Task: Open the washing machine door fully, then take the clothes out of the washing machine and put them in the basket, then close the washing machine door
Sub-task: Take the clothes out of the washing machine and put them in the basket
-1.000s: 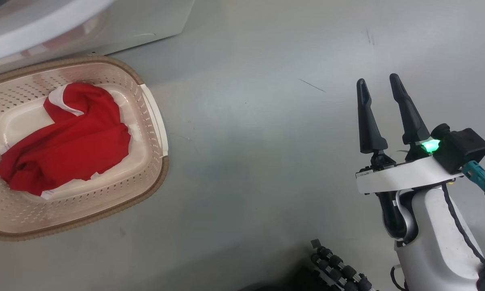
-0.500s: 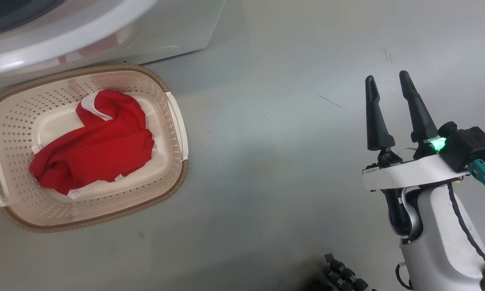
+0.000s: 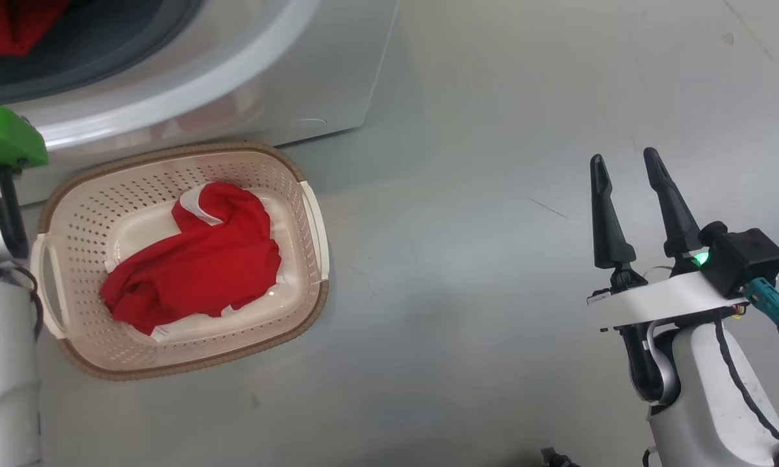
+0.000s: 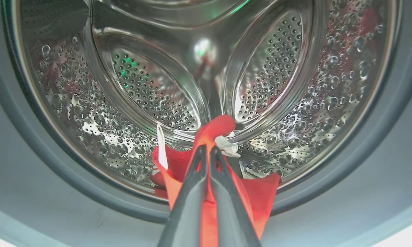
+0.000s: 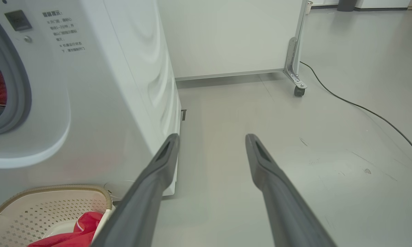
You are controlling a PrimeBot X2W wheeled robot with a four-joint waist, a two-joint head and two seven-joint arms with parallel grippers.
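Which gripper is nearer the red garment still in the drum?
Left. The left gripper is clamped on that garment at the drum mouth; the right gripper hangs open over bare floor.

Drum [image 4: 151, 92] shiny perforated steel; clothes [image 3: 201, 272] soft cloth; basket [image 3: 91, 324] matt plastic.

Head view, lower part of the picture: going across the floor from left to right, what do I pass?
left forearm → basket with the red clothes lying in it → bare grey floor → right gripper, fingers apart and holding nothing.
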